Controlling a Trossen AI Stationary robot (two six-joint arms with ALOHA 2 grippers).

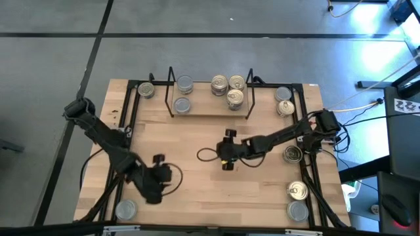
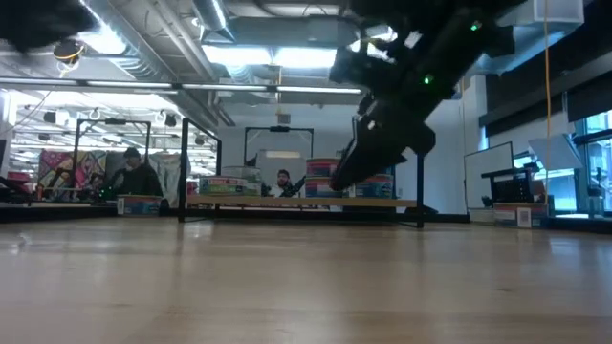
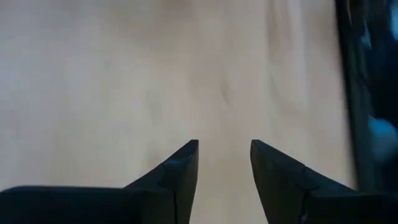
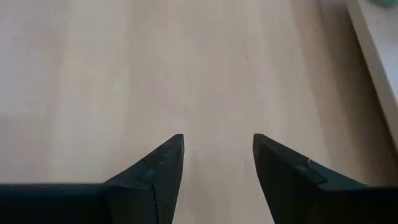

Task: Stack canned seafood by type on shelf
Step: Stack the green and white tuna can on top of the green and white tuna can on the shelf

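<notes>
The shelf (image 1: 210, 110) stands at the table's far edge; on its board sit two grey-topped cans (image 1: 185, 84) on the left and three gold-topped cans (image 1: 235, 98) on the right. More cans rest on the tabletop: a gold one (image 1: 146, 90) left of the shelf, a grey (image 1: 283, 94) and a gold (image 1: 285, 108) right of it, others along the right edge (image 1: 298, 191) and one grey at the near left (image 1: 125, 210). My right gripper (image 1: 224, 154) (image 4: 217, 140) hovers open over bare wood at mid-table. My left gripper (image 1: 159, 164) (image 3: 224, 146) is open over the near-left tabletop.
A black frame (image 1: 131, 105) runs along the table's edges. In the low view the right arm (image 2: 382, 143) hangs in front of the shelf (image 2: 306, 202); people sit in the room behind. Bare wood lies between the two grippers and the shelf.
</notes>
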